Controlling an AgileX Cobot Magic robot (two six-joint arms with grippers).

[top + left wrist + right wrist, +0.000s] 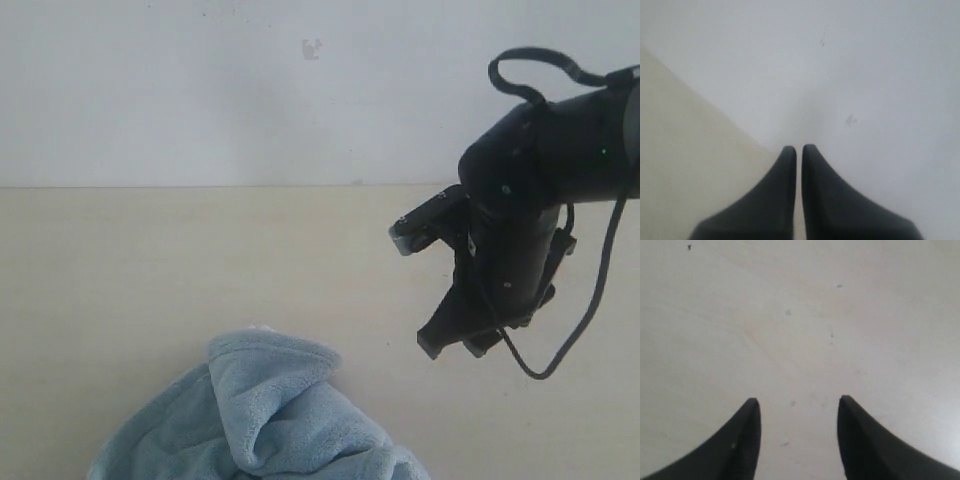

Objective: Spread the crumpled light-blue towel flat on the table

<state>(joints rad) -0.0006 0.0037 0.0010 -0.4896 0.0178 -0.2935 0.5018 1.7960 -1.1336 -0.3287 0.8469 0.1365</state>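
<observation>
The light-blue towel [260, 425] lies crumpled in a heap on the beige table [200, 260] at the bottom of the exterior view, partly cut off by the frame's lower edge. My right gripper [457, 346] hangs above the table to the right of the towel, apart from it. Its jaws stand open with nothing between them, and the right wrist view shows the right gripper [799, 401] over bare table [790, 315]. My left gripper [799, 148] is shut on nothing and faces a pale wall; the left arm does not show in the exterior view.
A pale wall [250, 90] with a small mark rises behind the table's far edge. A black cable [590, 300] loops down from the right arm. In the left wrist view a strip of table [680, 150] meets the wall [865, 75].
</observation>
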